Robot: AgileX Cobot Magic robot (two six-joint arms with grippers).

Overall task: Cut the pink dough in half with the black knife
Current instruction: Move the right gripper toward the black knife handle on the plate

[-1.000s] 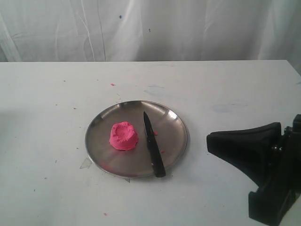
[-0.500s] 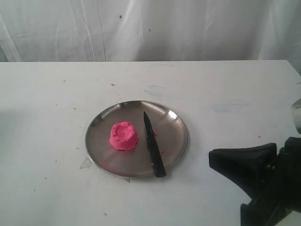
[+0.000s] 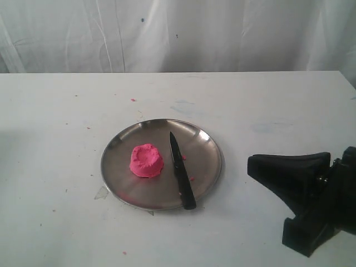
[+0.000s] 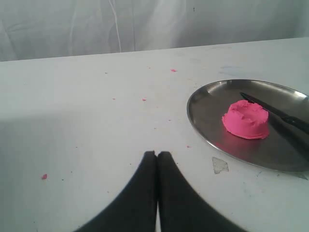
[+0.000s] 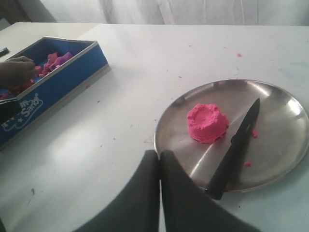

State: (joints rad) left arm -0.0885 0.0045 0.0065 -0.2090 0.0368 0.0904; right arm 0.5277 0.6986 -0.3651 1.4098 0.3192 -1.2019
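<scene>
The left gripper has its two smooth black fingers pressed flat together, holding nothing, low over the white table, whose matte top is scuffed and dotted with tiny pink crumbs. Near the middle lies a round, shallow steel plate with a dull brushed shine. On its left half sits the pink dough, one soft squat mound with a dimpled, pitted top. Just to its right, not touching it, the black knife lies flat on the plate, slim and matte, point toward the far rim and handle end resting at the near rim. Farther right, off the plate, the right gripper is clenched empty, its tapered black fingers meeting in a blunt wedge aimed at the plate.
</scene>
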